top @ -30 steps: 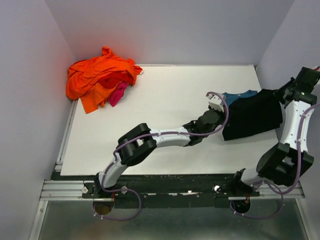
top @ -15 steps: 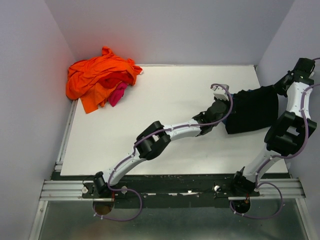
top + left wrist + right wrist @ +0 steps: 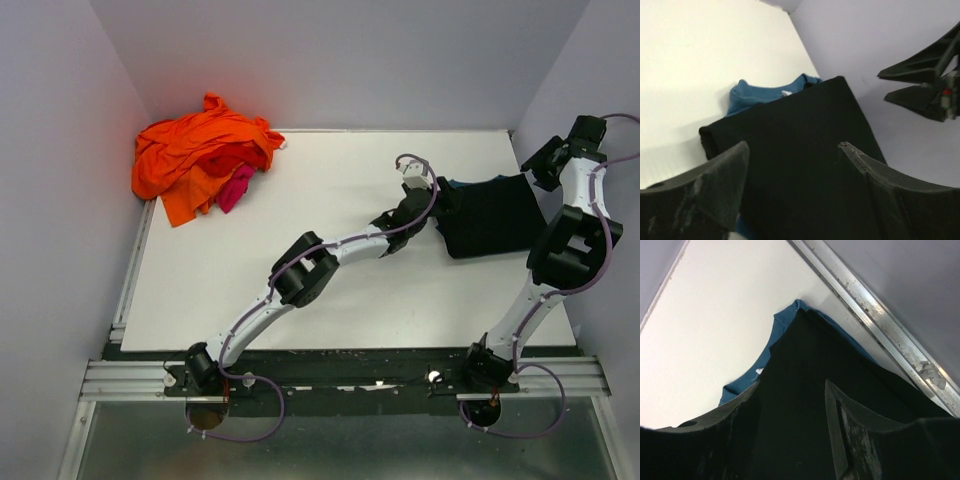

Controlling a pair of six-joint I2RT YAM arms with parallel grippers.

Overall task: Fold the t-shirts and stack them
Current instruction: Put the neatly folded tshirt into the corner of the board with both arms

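A folded black t-shirt (image 3: 492, 215) lies at the right of the table on top of a teal-blue t-shirt (image 3: 462, 184), whose collar peeks out at its far edge. My left gripper (image 3: 443, 203) stands open at the black tee's left edge, fingers (image 3: 725, 175) apart just above the cloth (image 3: 800, 150). My right gripper (image 3: 548, 160) is open at the tee's far right corner, over the black cloth (image 3: 810, 375), with the teal collar (image 3: 777, 337) beyond. Neither holds anything. Orange t-shirts (image 3: 200, 150) and a magenta-pink one (image 3: 237, 187) lie crumpled at the far left corner.
White table (image 3: 330, 200) with purple walls close on three sides. A metal rail (image 3: 875, 315) runs along the table's right edge beside the stack. The right gripper (image 3: 925, 85) shows against the wall in the left wrist view.
Both arms carried the black tee back over the teal one, covering most of it. Both grippers then went from shut to open and let go of the cloth.
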